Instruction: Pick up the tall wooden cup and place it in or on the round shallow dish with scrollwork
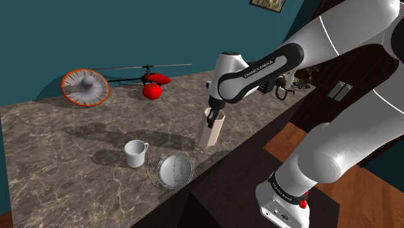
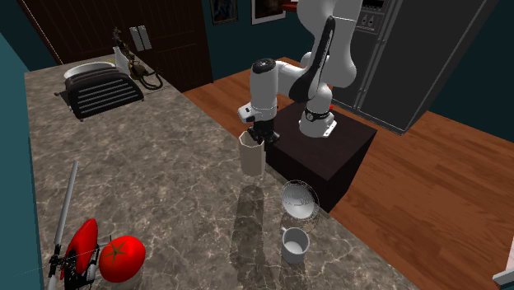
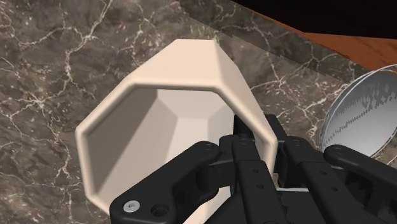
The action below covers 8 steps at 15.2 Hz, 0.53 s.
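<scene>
The tall cup [image 1: 212,129] [image 2: 251,156] [image 3: 178,108] is pale beige with faceted sides and stands upright near the marble counter's edge. My gripper [image 1: 211,115] [image 2: 256,134] [image 3: 257,143] comes down onto its rim and is shut on the cup's wall, one finger inside and one outside. I cannot tell whether the cup's base touches the counter. The round shallow dish [image 1: 175,171] [image 2: 300,199] [image 3: 366,108], silvery with scrollwork, lies on the counter a short way from the cup, close to the counter's edge.
A white mug [image 1: 136,153] [image 2: 294,244] stands beside the dish. Farther off lie a red tomato [image 1: 151,91] [image 2: 123,257], a red toy helicopter [image 1: 155,78] [image 2: 78,251] and an orange-rimmed disc [image 1: 85,87]. A toaster [image 2: 103,92] sits at the counter's end. My dark stand [image 2: 321,152] adjoins the counter.
</scene>
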{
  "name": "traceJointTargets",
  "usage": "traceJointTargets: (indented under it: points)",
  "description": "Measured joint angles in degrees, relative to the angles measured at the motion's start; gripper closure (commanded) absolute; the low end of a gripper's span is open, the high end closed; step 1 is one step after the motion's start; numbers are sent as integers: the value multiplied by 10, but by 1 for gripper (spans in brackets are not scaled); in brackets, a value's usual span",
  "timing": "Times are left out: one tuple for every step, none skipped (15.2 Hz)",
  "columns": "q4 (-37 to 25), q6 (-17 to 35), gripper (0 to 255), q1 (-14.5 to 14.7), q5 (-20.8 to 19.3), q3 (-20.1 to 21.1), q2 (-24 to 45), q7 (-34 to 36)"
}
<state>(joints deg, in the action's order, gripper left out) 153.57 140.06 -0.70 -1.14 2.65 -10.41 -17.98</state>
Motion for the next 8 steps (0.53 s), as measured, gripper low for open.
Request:
traceJointTargets:
  points:
    - [-4, -11, 255, 0, 1, 0, -7, -1]
    - [-5, -20, 255, 1, 2, 0, -15, -1]
    - [-7, -28, 255, 1, 2, 0, -20, -1]
    - [-9, -37, 255, 1, 3, 0, -28, -2]
    - [-11, -47, 255, 1, 3, 0, -36, -2]
    - [-14, -56, 255, 3, 4, 1, -42, -1]
    - [-17, -65, 255, 2, 4, 0, -48, -3]
    - [-22, -75, 255, 2, 4, -1, -53, -4]
